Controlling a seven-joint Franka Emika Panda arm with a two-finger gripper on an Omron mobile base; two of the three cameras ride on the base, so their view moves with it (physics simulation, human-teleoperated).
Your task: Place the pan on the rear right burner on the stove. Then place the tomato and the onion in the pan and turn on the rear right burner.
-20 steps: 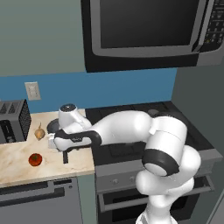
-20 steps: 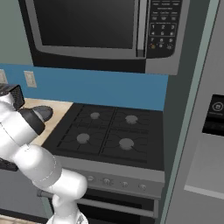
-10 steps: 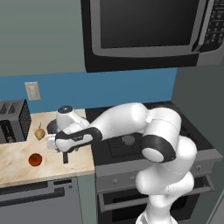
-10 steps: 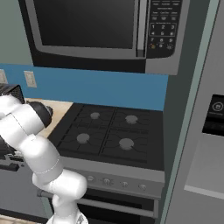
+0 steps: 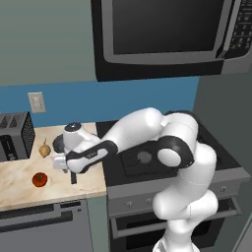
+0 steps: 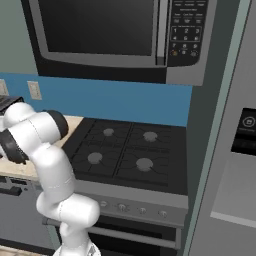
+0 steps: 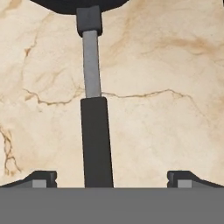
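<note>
The dark pan [image 5: 59, 144] sits on the marble counter left of the stove [image 6: 125, 155], mostly hidden under my hand. Its long black handle [image 7: 95, 140] runs down the hand view from the pan's rim [image 7: 78, 4] and passes between my fingertips [image 7: 41, 178]. My gripper [image 7: 113, 179] is open, low over the handle, with wide gaps either side. From the left base view, the gripper [image 5: 67, 166] hovers above the handle's end [image 5: 74, 178]. The red tomato [image 5: 39, 179] lies front left of it and the tan onion [image 5: 45, 149] behind left. The rear right burner [image 6: 150, 136] is bare.
A toaster [image 5: 15, 135] stands at the counter's back left. A microwave [image 6: 110, 37] hangs over the stove. A tall grey fridge [image 6: 235, 150] borders the stove on the right. My own arm arches over the stove's left half.
The arm's elbow has swung up and toward the counter. The hand has stayed over the pan's handle, and the jaws remain open.
</note>
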